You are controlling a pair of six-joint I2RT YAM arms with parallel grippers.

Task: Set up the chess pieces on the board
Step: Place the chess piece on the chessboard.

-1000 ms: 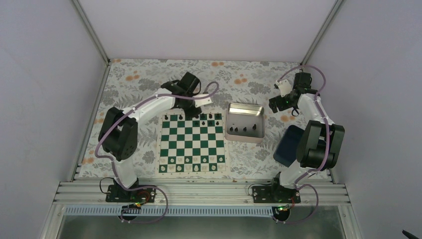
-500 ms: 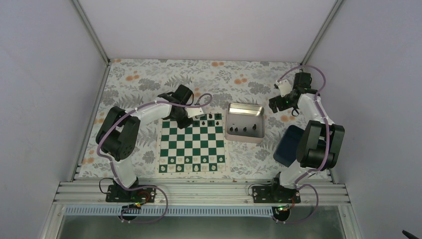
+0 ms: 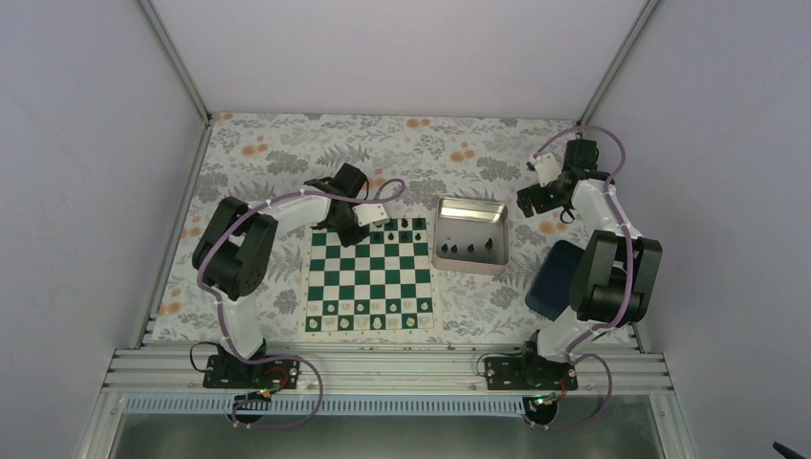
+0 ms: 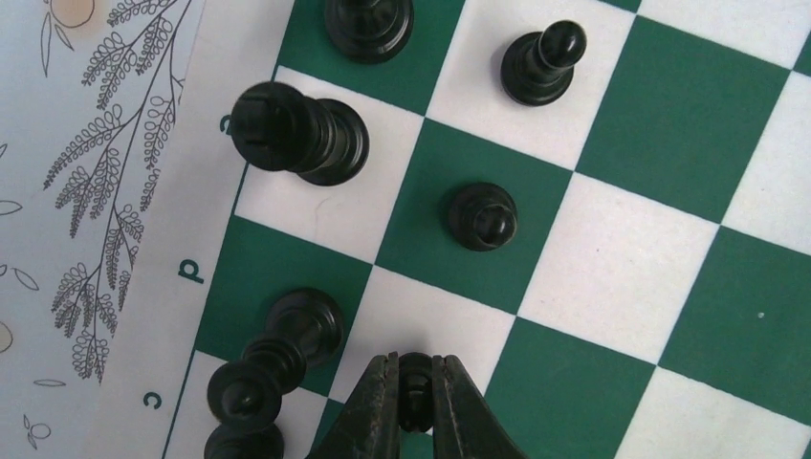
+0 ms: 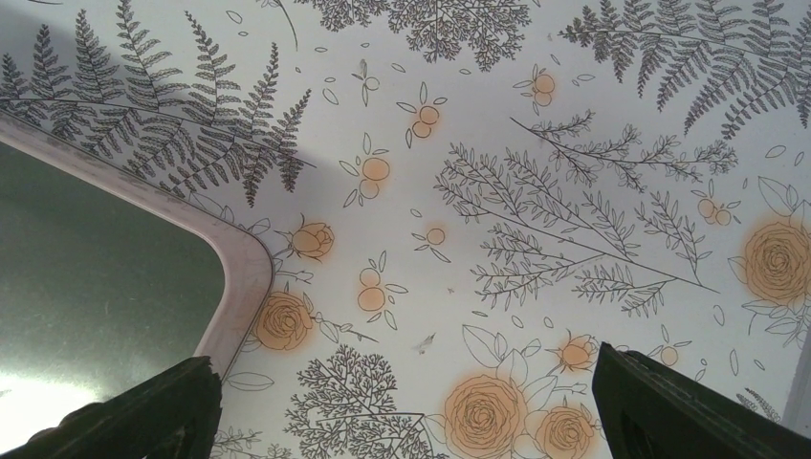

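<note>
The green-and-white board [image 3: 369, 273] lies mid-table. Black chess pieces [image 3: 403, 225] stand along its far edge, and more of them [image 3: 469, 249] sit in the silvery tray. My left gripper [image 3: 357, 229] is over the board's far side, near the middle. In the left wrist view, the left gripper [image 4: 413, 368] is shut on a small black pawn [image 4: 414, 394] just above a white square of the board [image 4: 669, 124]. A rook [image 4: 296, 134], two pawns [image 4: 481, 215] and taller pieces [image 4: 277, 354] stand close by. My right gripper [image 3: 536, 196] is open and empty over the floral cloth, as the right wrist view also shows it [image 5: 411, 421].
The silvery tray [image 3: 469, 212] stands right of the board; its rounded corner [image 5: 239, 277] shows beside my right gripper. A dark blue box [image 3: 550, 282] lies near the right arm's base. Small white pieces [image 3: 368, 323] line the board's near edge.
My left arm has swung from behind the board's far edge to over its far side, near the middle, and has hardly moved since. The right arm has stayed put.
</note>
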